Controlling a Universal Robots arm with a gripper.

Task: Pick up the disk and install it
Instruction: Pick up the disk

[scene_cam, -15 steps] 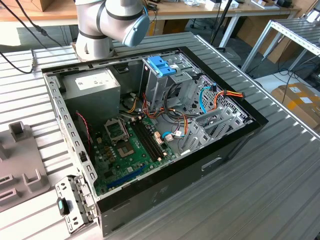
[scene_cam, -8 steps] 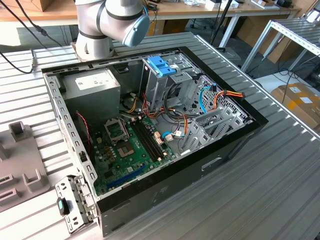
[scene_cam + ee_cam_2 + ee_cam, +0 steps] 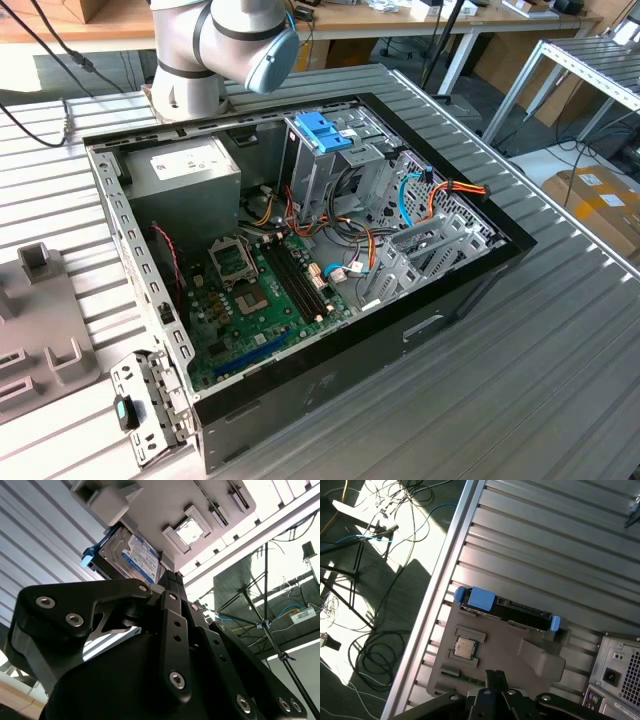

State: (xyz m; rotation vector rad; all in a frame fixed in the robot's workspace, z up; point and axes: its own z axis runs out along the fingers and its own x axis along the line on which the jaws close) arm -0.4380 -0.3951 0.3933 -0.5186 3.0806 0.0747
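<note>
Your tool [image 3: 494, 674], clenched and empty, points toward grey holder [image 3: 520, 655] on surface [image 3: 545, 540]. Disk [image 3: 507, 611] stands on edge in holder slot, apart from tool. Risk: descend unopened and you strike disk top, tipping or jamming it.

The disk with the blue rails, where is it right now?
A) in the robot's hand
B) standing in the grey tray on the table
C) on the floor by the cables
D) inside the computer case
B: in the first wrist view the disk stands on edge in the grey tray, which lies on the ribbed metal table next to the computer case.
</note>
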